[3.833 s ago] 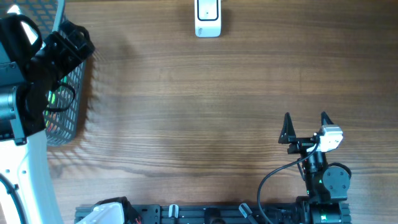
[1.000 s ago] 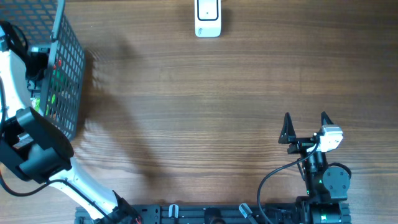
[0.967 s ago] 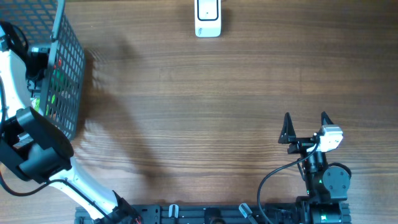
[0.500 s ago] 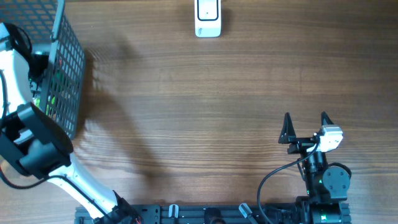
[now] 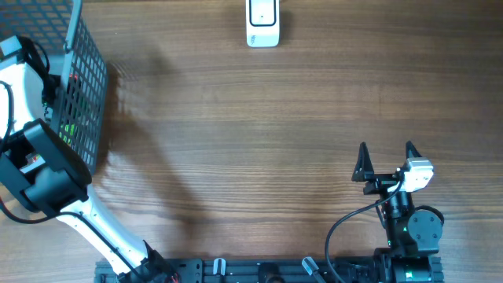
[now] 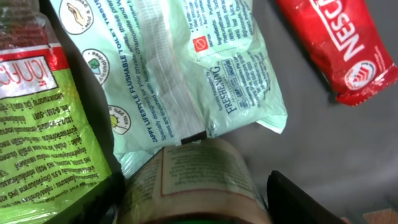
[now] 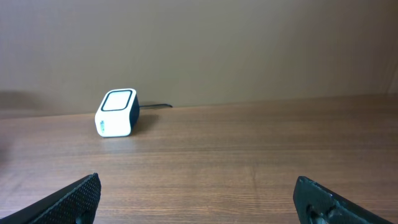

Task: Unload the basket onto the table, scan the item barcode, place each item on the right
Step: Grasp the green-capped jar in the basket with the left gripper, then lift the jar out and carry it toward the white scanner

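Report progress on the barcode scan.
Done: the left gripper is down in the basket, jaws either side of a jar. In hand: the grasp; whether it grips yet is unclear. Left: lift the jar out, show its barcode to the scanner. The right gripper sits open.

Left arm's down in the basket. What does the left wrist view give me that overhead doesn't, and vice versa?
Left wrist only: the items up close: a pale green wipes packet, a red Nescafe sachet, a green-yellow packet, and a labelled jar between the fingers of the left gripper; whether they grip it is unclear.
Overhead only: the scanner at the far edge of the table, the wire basket from outside, and the right gripper, open.
Both: green packaging in the basket, overhead just glimpses through the mesh.
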